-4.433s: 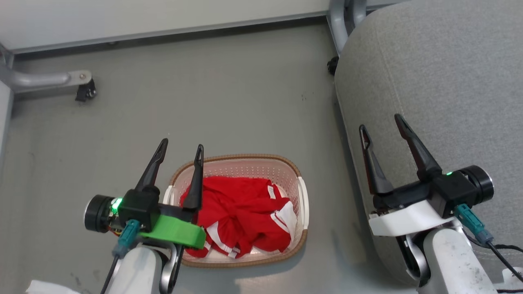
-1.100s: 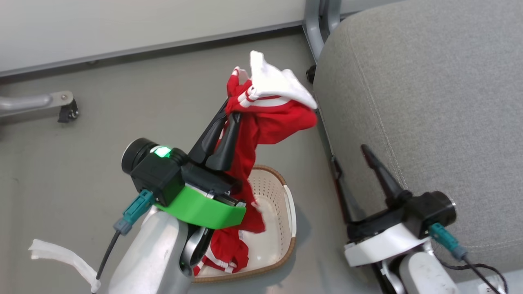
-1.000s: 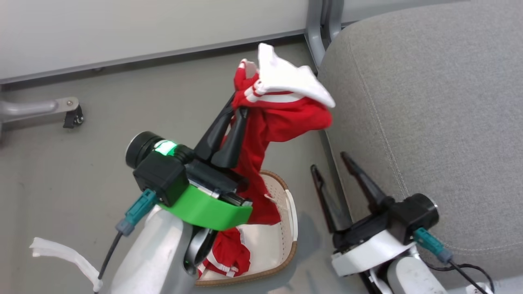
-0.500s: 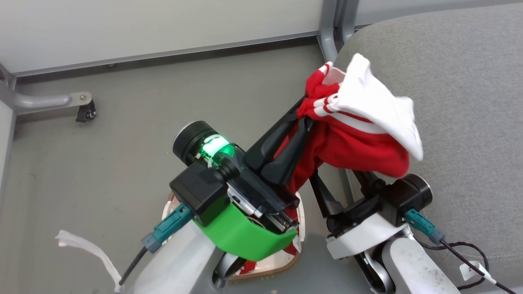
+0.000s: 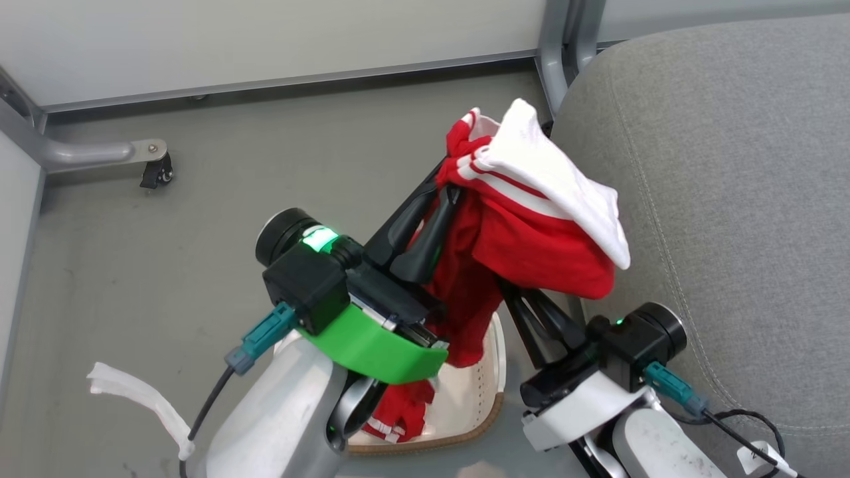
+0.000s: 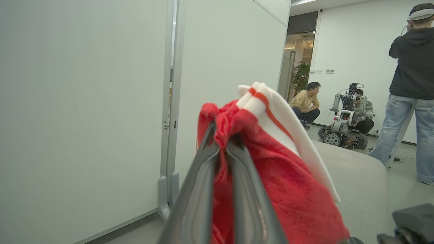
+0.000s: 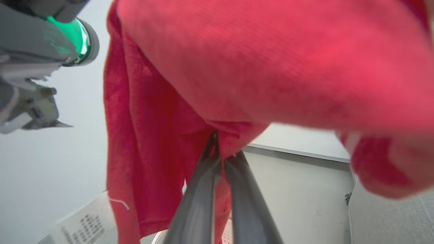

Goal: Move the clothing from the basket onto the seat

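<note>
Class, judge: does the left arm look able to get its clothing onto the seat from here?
Probably yes: the left gripper holds the clothing raised beside the seat, nothing between them.

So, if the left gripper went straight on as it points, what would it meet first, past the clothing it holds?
The left gripper aims at the white partition wall, so probably that first; the seat lies beside that line. Depth is unclear.
</note>
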Controlling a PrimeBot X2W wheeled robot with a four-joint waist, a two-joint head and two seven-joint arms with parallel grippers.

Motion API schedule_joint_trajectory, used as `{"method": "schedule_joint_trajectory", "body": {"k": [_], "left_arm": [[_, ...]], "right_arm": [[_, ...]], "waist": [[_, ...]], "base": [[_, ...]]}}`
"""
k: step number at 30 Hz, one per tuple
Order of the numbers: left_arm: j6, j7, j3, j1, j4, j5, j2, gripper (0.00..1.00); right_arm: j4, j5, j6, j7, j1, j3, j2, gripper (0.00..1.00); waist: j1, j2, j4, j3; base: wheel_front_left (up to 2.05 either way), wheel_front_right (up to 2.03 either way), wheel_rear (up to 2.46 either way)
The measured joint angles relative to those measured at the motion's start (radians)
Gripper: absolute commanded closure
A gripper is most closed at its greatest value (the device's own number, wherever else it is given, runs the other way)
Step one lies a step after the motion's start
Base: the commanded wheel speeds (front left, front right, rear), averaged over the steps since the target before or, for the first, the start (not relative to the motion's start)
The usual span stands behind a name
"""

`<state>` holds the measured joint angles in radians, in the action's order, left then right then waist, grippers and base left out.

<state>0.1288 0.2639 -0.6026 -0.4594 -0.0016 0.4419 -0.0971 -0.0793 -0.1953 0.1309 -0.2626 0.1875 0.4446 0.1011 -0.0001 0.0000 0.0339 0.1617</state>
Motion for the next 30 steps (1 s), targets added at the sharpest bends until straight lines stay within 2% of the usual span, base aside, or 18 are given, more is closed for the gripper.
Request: {"method": "schedule_joint_trajectory", "body": {"k": [10,11,12,13,14,15,30], "left_arm": [[0.0,0.0,0.021,0.03,0.104,-0.043,0.009,1.0],[0.0,0.0,0.02,0.035,0.11,-0.048,0.008,0.91],[0.0,0.0,0.017,0.037,0.118,-0.052,0.008,0.72],[0.0,0.0,0.016,0.038,0.127,-0.059,0.008,0.49],[0.0,0.0,0.017,0.038,0.132,-0.066,0.007,0.13],[0.0,0.0,0.019,0.038,0.134,-0.069,0.007,0.0],[0.0,0.0,0.054,0.054,0.146,-0.12,0.01,0.0]], "right_arm": [[0.008,-0.014,0.0,0.0,-0.039,-0.009,0.0,1.0],[0.009,-0.014,0.0,0.0,-0.039,-0.009,0.0,1.0],[0.01,-0.014,0.0,0.0,-0.039,-0.009,0.0,1.0],[0.012,-0.014,0.0,0.0,-0.039,-0.011,-0.001,1.0],[0.016,-0.014,0.0,0.0,-0.039,-0.013,-0.002,1.0],[0.019,-0.014,0.0,0.0,-0.039,-0.015,-0.002,1.0],[0.024,-0.002,0.0,0.0,-0.04,-0.037,-0.012,1.0]], "waist": [[0.0,0.0,-0.021,-0.014],[0.0,0.0,-0.023,-0.015],[0.0,0.0,-0.026,-0.017],[0.0,0.0,-0.029,-0.018],[0.0,0.0,-0.031,-0.019],[0.0,0.0,-0.032,-0.02],[0.0,0.0,-0.031,-0.014]], "base": [[0.0,0.0,0.0],[0.0,0.0,0.0],[0.0,0.0,0.0],[0.0,0.0,0.0],[0.0,0.0,0.0],[0.0,0.0,0.0],[0.0,0.0,0.0]]}}
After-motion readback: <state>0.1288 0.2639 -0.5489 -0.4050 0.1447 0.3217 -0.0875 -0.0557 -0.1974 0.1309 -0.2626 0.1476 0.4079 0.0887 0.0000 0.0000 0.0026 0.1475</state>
